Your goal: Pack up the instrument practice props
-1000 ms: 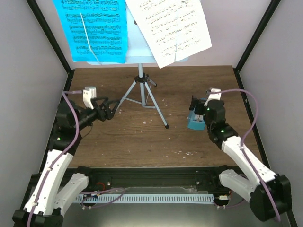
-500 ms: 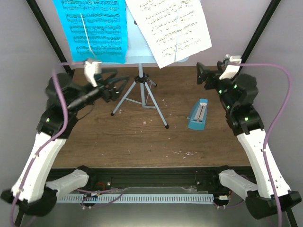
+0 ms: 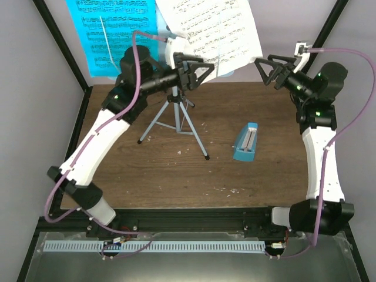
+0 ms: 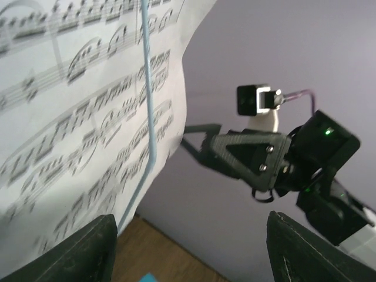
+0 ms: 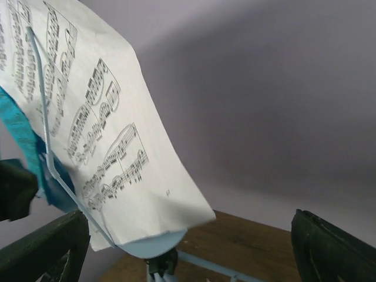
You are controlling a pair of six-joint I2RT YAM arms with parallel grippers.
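Observation:
The pale blue music stand point(image 3: 174, 115) stands on its tripod at the table's back middle. It holds a cyan sheet point(image 3: 114, 38) on the left and a white sheet point(image 3: 217, 35) on the right. The teal metronome point(image 3: 245, 143) sits on the table to the right. My left gripper point(image 3: 207, 71) is open and empty, raised in front of the white sheet's lower part. My right gripper point(image 3: 261, 70) is open and empty, raised just right of that sheet. The left wrist view shows the white sheet point(image 4: 76, 135) and the right gripper point(image 4: 247, 155). The right wrist view shows the white sheet point(image 5: 117, 147) on the stand's ledge point(image 5: 147, 244).
The wooden table point(image 3: 147, 176) is enclosed by pale walls and black frame posts point(image 3: 59, 44). A thin wire retainer point(image 4: 147, 117) crosses the white sheet. The tripod legs point(image 3: 197, 138) spread forward over the table's middle.
Both arms have risen to the sheets. My right gripper has left the metronome, which lies where it was. My left gripper has swung right, in front of the white sheet.

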